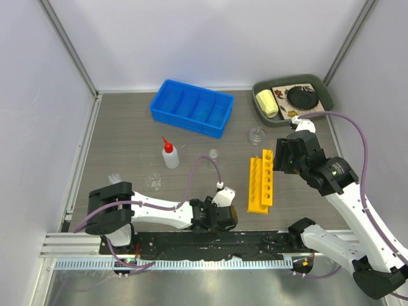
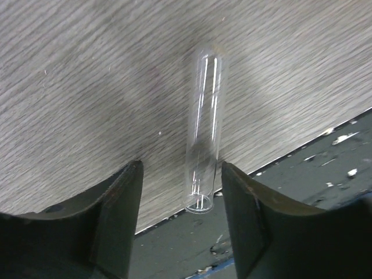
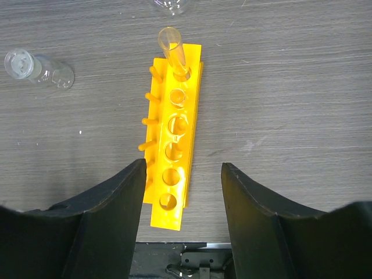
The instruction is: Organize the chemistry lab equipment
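Left pincer: spread, straddling a glass tube lying on the counter at its near edge | right pincer: spread above the yellow rack | advice: centre on the tube, which sits nearer one finger; close gently so it neither rolls nor cracks.

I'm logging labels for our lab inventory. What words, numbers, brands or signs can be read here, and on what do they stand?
None can be read.
The squeeze bottle, yellow rack, blue bin and loose test tube show no print.
Small marks on the sheet in the green tray are too small to read.
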Available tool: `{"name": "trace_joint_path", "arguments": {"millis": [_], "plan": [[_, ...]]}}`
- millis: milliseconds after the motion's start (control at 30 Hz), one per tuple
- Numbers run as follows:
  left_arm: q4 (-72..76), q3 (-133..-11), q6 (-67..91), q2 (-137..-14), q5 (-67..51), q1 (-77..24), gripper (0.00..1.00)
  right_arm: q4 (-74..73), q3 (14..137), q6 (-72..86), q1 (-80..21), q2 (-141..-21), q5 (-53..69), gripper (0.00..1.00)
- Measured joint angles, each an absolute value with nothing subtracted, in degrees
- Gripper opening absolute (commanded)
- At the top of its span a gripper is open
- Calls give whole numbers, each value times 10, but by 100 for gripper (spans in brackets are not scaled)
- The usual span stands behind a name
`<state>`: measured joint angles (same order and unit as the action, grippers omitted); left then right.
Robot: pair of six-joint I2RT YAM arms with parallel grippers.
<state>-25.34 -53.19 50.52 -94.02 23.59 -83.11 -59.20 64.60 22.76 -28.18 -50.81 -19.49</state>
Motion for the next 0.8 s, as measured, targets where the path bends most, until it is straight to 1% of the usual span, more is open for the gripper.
{"name": "trace_joint_path", "arguments": {"millis": [133,233,267,333,367,500,600,633,733,767,800], "plan": [[-245,-517,508,-941,251,-838,49,-592,645,228,-282,-505,-191,60],[-237,-511,510,-941,263,-843,40,-592,643,228,-282,-505,-187,60],[-234,-510,510,-941,266,-844,34,-592,642,229,-282,-505,-185,60],[-229,-508,512,-941,271,-846,27,-592,641,229,-282,-505,-182,60],[-226,-507,512,-941,274,-846,21,-592,640,229,-282,-505,-181,60],[-221,-504,515,-940,278,-846,14,-592,640,231,-282,-505,-178,60],[-221,-503,515,-937,278,-846,12,-592,639,231,-283,-505,-170,59],[-222,-501,515,-934,277,-846,12,-592,639,231,-283,-505,-163,59],[-237,-493,507,-917,272,-846,7,-590,639,230,-283,-505,-137,59],[-244,-490,502,-907,269,-846,4,-587,639,229,-283,-505,-123,59],[-246,-485,494,-893,263,-846,3,-584,639,228,-283,-505,-104,59]]}}
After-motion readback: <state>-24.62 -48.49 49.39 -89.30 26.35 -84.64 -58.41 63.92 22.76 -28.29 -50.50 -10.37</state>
